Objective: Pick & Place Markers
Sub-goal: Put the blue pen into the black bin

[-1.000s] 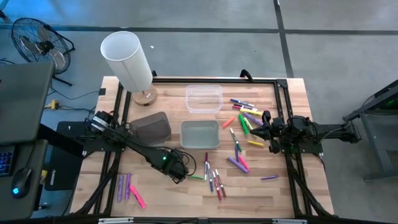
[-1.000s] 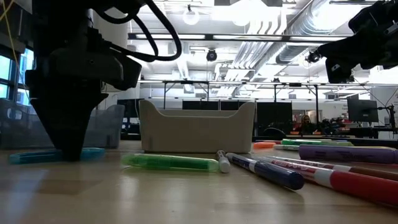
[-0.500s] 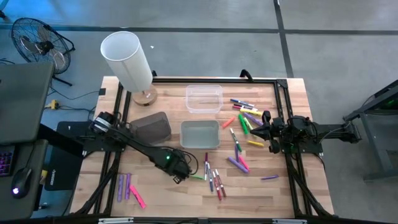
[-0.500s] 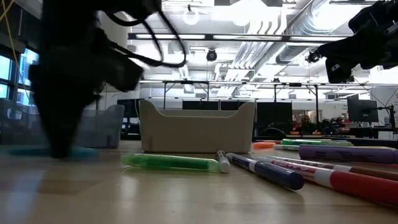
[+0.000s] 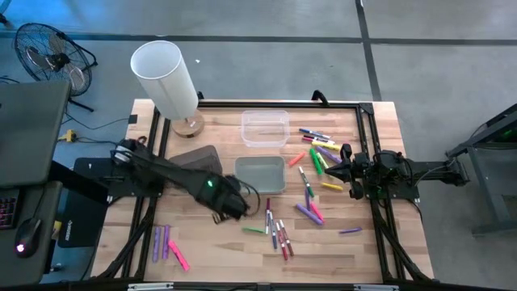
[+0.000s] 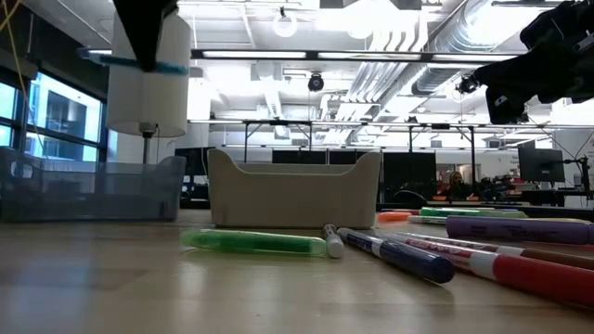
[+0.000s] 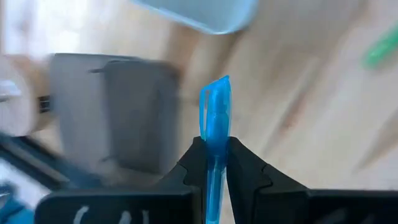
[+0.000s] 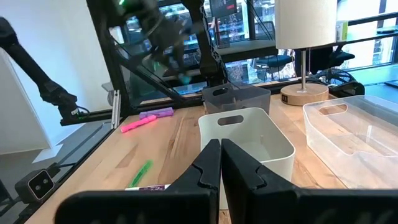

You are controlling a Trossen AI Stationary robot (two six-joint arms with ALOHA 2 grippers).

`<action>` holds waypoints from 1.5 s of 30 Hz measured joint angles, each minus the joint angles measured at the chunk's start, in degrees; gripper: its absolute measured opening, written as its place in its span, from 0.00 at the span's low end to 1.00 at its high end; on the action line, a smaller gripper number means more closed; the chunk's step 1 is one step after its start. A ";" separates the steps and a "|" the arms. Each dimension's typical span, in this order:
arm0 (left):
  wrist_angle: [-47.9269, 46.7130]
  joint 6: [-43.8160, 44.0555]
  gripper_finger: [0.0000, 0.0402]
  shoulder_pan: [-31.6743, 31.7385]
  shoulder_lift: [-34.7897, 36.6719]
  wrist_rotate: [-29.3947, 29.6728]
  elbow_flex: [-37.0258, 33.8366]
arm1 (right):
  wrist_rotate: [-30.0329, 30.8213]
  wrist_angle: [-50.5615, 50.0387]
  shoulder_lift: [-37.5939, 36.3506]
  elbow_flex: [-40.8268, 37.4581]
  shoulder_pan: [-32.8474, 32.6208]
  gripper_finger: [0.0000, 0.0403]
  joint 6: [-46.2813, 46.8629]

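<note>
Blue marker [image 7: 216, 118] sits pinched near its middle between the left gripper [image 7: 213, 163] fingers, lifted off the desk [image 5: 210, 250] beside the white bin [image 5: 260, 175] — it could pivot and slip; the right gripper [image 8: 219, 163], fingers pressed together, waits over scattered markers [image 5: 317, 153].

Robotics lab, open-plan industrial floor.

Wooden table [image 5: 202, 250] sits in a black frame [image 5: 365, 113] on bare concrete [image 5: 266, 73], with two arms bolted to its left and right sides. Fan [image 5: 44, 52] on the floor far left; a keyboard [image 5: 6, 212] and mouse [image 5: 27, 236] are on a desk at the left edge. Low view shows exposed ducts [image 6: 464, 32], ceiling lights [image 6: 283, 23], and rows of benches with monitors [image 6: 541, 165] behind the table. Big windows [image 6: 56, 116] on the left wall.
</note>
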State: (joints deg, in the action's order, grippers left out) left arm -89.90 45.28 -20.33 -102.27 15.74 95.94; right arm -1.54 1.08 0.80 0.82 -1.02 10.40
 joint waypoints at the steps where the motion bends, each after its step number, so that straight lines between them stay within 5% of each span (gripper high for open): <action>1: -0.03 -0.59 0.07 0.75 1.48 0.32 -1.53 | 0.00 0.00 0.00 0.01 0.00 0.01 0.02; 12: 9.70 -8.54 0.08 11.48 18.68 -1.21 -25.28 | 0.02 -0.02 0.02 0.00 -0.02 0.01 0.02; 22: 19.32 -16.90 0.12 19.25 23.86 -4.40 -38.44 | 0.00 0.02 0.00 0.01 -0.02 0.01 0.00; 32: 23.49 -19.51 0.13 20.84 24.34 -4.29 -38.97 | 0.00 0.01 0.00 0.01 -0.01 0.01 0.02; 40: 24.25 -11.41 0.14 20.74 24.34 -6.34 -38.93 | 0.00 0.01 0.00 0.02 -0.01 0.01 0.01; 45: 23.82 -6.15 0.24 20.71 24.34 -7.89 -38.93 | 0.00 0.00 0.00 0.02 0.00 0.01 0.00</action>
State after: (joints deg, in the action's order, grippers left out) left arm -66.08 39.13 0.38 -77.93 7.85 57.01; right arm -1.54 1.09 0.80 0.84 -1.02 10.40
